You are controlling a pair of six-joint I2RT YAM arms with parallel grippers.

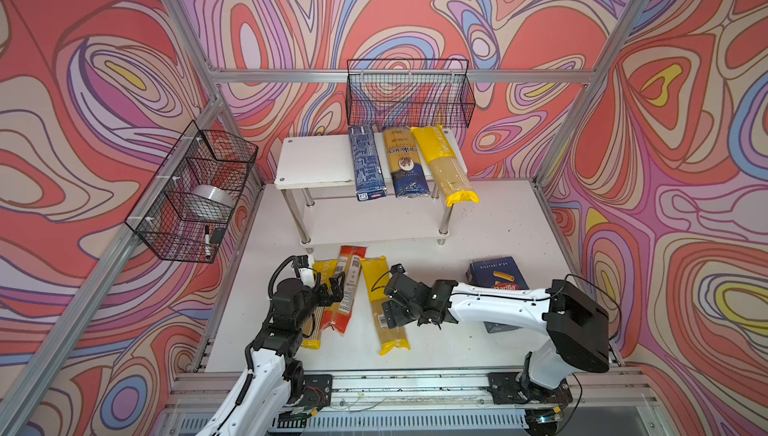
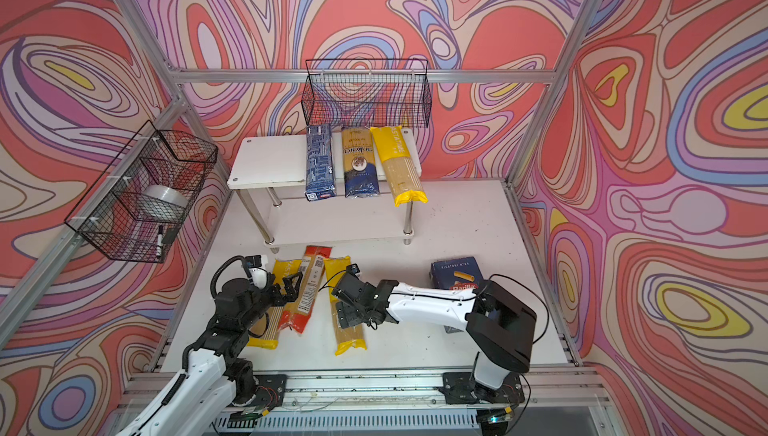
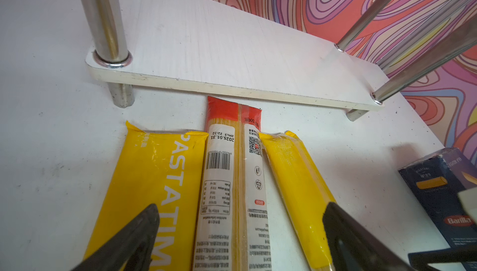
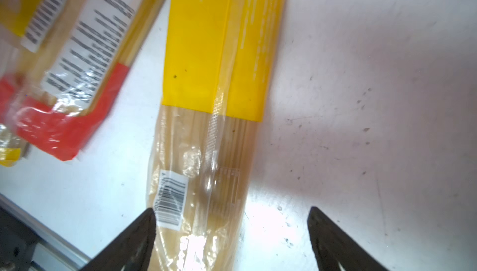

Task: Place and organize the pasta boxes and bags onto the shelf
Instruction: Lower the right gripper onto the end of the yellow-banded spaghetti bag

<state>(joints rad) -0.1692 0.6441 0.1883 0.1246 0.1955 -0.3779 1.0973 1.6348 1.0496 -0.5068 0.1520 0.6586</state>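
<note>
The white shelf (image 1: 316, 160) stands at the back. Its top tier carries a narrow blue pasta box (image 1: 368, 162), the blue-and-gold bag (image 1: 405, 164) and a yellow bag (image 1: 444, 164), side by side. In front of it on the table lie a yellow bag (image 3: 154, 179), a red-ended bag (image 3: 222, 169) and another yellow-and-clear bag (image 4: 219, 50). The Barilla box (image 1: 496, 274) lies to the right, partly under the right arm. My left gripper (image 3: 240, 206) hovers open above the red-ended bag. My right gripper (image 4: 231, 209) is open low over the yellow-and-clear bag, one finger beside its clear part, the other above bare table.
A black wire basket (image 1: 409, 93) hangs on the back rail above the shelf. Another basket (image 1: 195, 193) on the left rail holds a tape roll and a marker. The shelf's lower tier (image 3: 232, 50) is bare. An aluminium rail (image 1: 395, 384) runs along the table's front edge.
</note>
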